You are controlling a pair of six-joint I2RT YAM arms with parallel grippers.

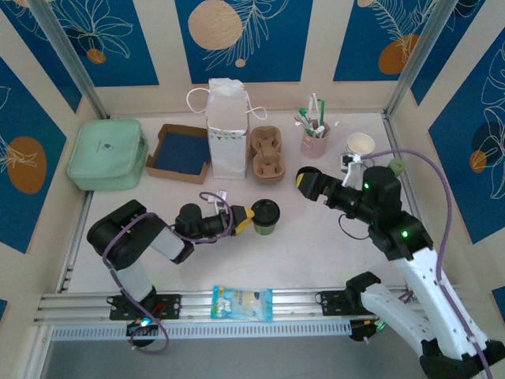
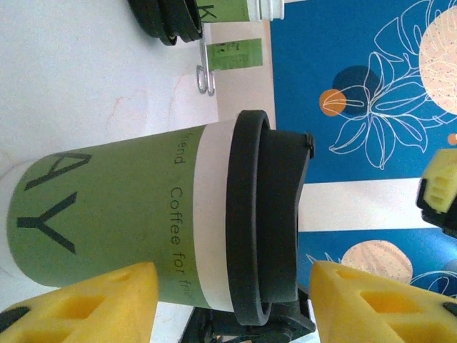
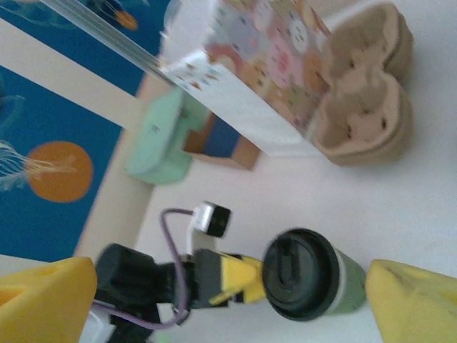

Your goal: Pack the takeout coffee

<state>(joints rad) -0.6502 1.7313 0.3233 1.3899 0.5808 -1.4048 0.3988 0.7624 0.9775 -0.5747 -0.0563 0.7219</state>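
L end effector (image 1: 246,219) & R (image 1: 306,180) open; paper cup (image 1: 266,227), round blk lid (image 3: 294,271).

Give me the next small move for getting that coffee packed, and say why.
Probably ease the right gripper toward the takeout coffee until its fingers straddle the cup. Its jaws stand wide open, and the right wrist view frames the lidded cup between them. The left gripper beside the cup has its pads apart and is not clamping it. The cup carrier sits just behind.
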